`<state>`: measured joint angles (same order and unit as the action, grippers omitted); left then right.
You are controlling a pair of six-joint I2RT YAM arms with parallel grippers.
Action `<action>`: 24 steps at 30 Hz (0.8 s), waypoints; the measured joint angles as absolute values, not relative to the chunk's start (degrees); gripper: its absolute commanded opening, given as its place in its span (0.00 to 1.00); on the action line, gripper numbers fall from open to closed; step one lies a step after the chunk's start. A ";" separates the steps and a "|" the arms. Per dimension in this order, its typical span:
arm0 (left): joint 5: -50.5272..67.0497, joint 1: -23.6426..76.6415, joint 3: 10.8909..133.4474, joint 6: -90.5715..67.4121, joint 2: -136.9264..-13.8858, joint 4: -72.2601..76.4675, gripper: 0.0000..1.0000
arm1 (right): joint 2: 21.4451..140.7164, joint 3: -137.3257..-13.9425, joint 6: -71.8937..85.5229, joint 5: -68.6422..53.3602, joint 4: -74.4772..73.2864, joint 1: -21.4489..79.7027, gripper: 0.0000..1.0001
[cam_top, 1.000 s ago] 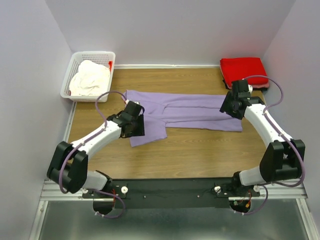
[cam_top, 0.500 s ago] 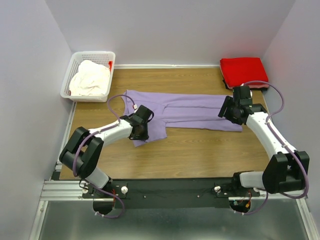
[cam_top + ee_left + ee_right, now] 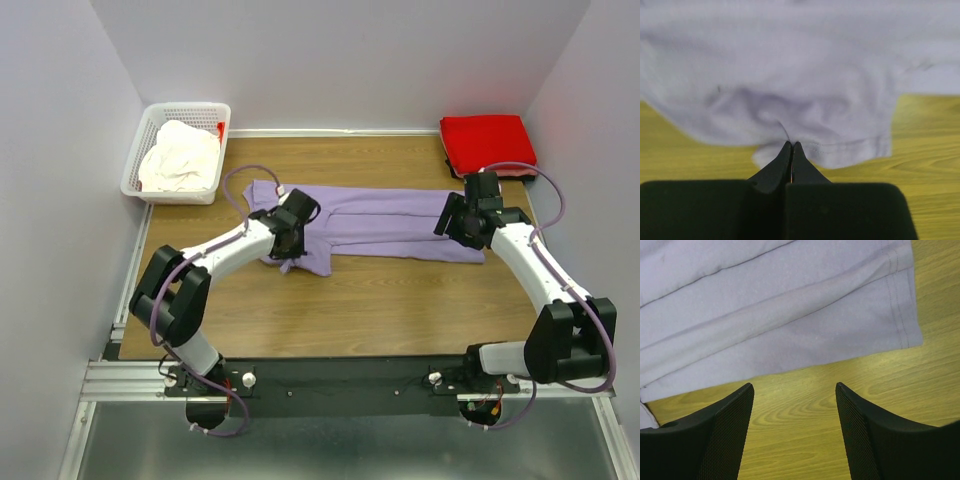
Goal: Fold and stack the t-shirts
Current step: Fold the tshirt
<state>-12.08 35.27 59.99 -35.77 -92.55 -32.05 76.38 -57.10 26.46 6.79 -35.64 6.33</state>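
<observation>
We had the left gripper closed on the near edge of the purple shirt, its jaws pinched together and the cloth puckering toward the tips. The bite looked thin to us. Only the hem seemed caught, so a lift could let it slip out, or take one layer and leave the one beneath on the table.

The right gripper hung open over bare wood, just short of the shirt's near edge at its right end and not touching it. If the left arm pulled before the right took hold, we judged the shirt would drag sideways and skew, spoiling the fold. The shirt lay as a long strip across the middle of the table, doubled on itself, with creases that a lopsided tug could undo. A right grasp made where the jaws stood would close on wood and miss the cloth.

The red shirt lay folded at the far right corner, well apart from both grippers.

The one container we saw was the white basket at the far left corner. It held the white shirt, heaped and unfolded and filling most of it. A small scrap of red showed at the basket's right rim, which we could not identify.
</observation>
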 measured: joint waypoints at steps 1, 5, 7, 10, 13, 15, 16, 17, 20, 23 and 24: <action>-12.67 35.00 62.65 -35.03 -93.23 -32.47 0.00 | 76.38 -57.10 26.35 6.79 -35.64 6.33 0.73; -14.37 33.08 73.12 -31.68 -97.01 -32.84 0.00 | 76.38 -57.10 25.85 6.68 -35.64 6.33 0.73; -14.87 31.33 78.08 -29.87 -100.53 -32.71 0.00 | 76.36 -57.10 25.74 6.42 -35.62 6.33 0.73; -15.44 28.97 84.14 -27.09 -106.45 -32.82 0.00 | 76.34 -57.10 25.45 5.93 -35.62 6.33 0.73; -15.92 27.00 88.71 -24.82 -111.87 -33.12 0.00 | 76.27 -57.10 25.36 5.21 -35.62 6.33 0.74; -16.12 26.13 91.31 -23.62 -114.56 -33.26 0.00 | 76.20 -57.10 25.08 4.56 -35.64 6.33 0.74; -16.14 25.89 92.53 -23.14 -115.63 -33.26 0.00 | 76.18 -57.10 24.99 4.45 -35.62 6.33 0.74; -16.23 25.74 93.84 -22.55 -116.51 -33.34 0.00 | 76.16 -57.10 24.82 4.12 -35.62 6.33 0.74; -16.32 25.74 95.83 -21.76 -117.58 -33.34 0.00 | 76.16 -57.10 24.40 3.60 -35.62 6.33 0.74; -16.53 25.67 97.97 -20.95 -118.13 -32.71 0.00 | 76.16 -57.10 24.23 3.33 -35.62 6.33 0.74; -16.67 25.67 98.30 -20.78 -118.21 -32.42 0.00 | 76.18 -57.10 24.12 3.29 -35.62 6.33 0.74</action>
